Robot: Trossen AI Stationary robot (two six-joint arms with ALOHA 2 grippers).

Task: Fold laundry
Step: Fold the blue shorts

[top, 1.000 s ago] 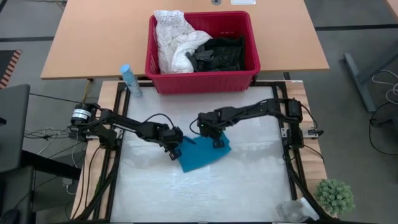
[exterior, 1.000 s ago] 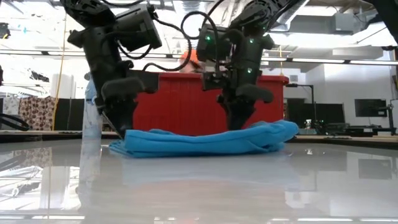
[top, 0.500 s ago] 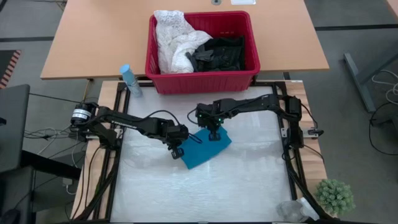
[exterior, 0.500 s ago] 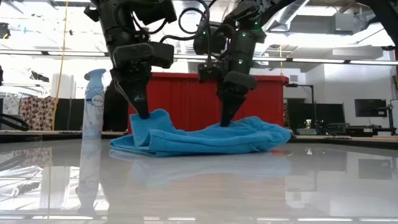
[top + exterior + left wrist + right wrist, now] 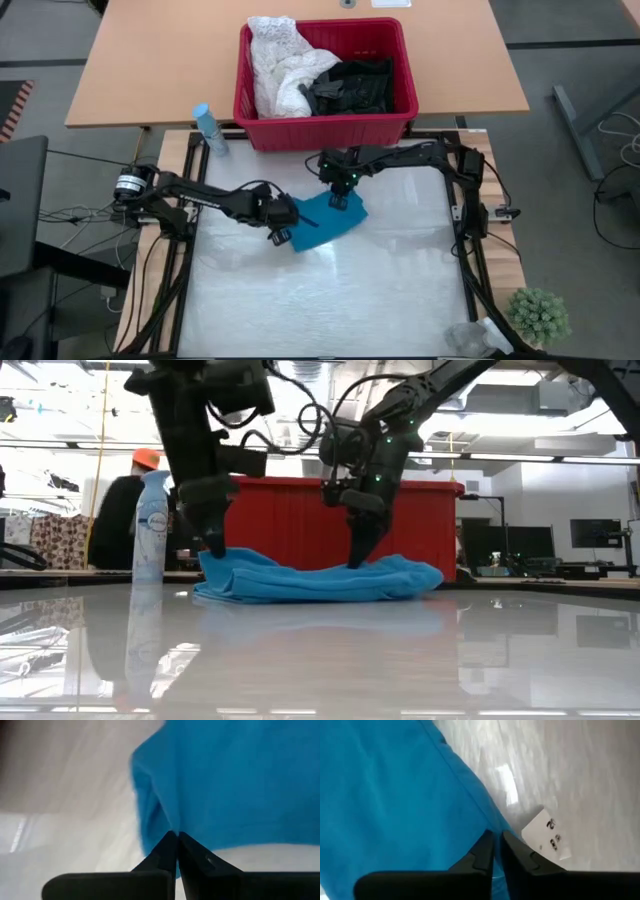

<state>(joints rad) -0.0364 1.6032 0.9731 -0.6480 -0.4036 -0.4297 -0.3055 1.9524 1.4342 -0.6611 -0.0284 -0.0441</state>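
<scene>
The small teal garment point(image 5: 322, 220) lies bunched on the white table sheet, just near of the red basket; the low view shows it as a low flat heap point(image 5: 320, 578). My left gripper point(image 5: 281, 234) is shut on its left end, also seen in the low view point(image 5: 213, 548). My right gripper point(image 5: 338, 200) is letting go of its far edge and comes down onto the heap's middle in the low view point(image 5: 355, 563). The white lacy garment point(image 5: 278, 60) and dark garments point(image 5: 350, 85) lie in the basket. My left gripper pinches the teal garment's left end point(image 5: 172, 822) between its two fingers, coming from above and pointing down. How many layers it has does not show. The cloth lies on the table around the fingers, slack. My right gripper is letting go of the garment's edge point(image 5: 487, 822) between its two fingers, slanting down from above, close to a white label point(image 5: 547, 837). The cloth rests on the table, slack.
The red slotted basket point(image 5: 325, 128) stands at the table's far edge, close behind the garment. A spray bottle point(image 5: 208, 128) stands at the far left corner, a small plant point(image 5: 538, 315) at the near right. A person point(image 5: 125, 510) shows beyond the table. The near half of the sheet is bare.
Both grippers have moved toward the far edge, the right one farther, dragging the teal garment toward the basket. The left gripper raised its end of the cloth. The garment now lies more bunched and shorter than before.
</scene>
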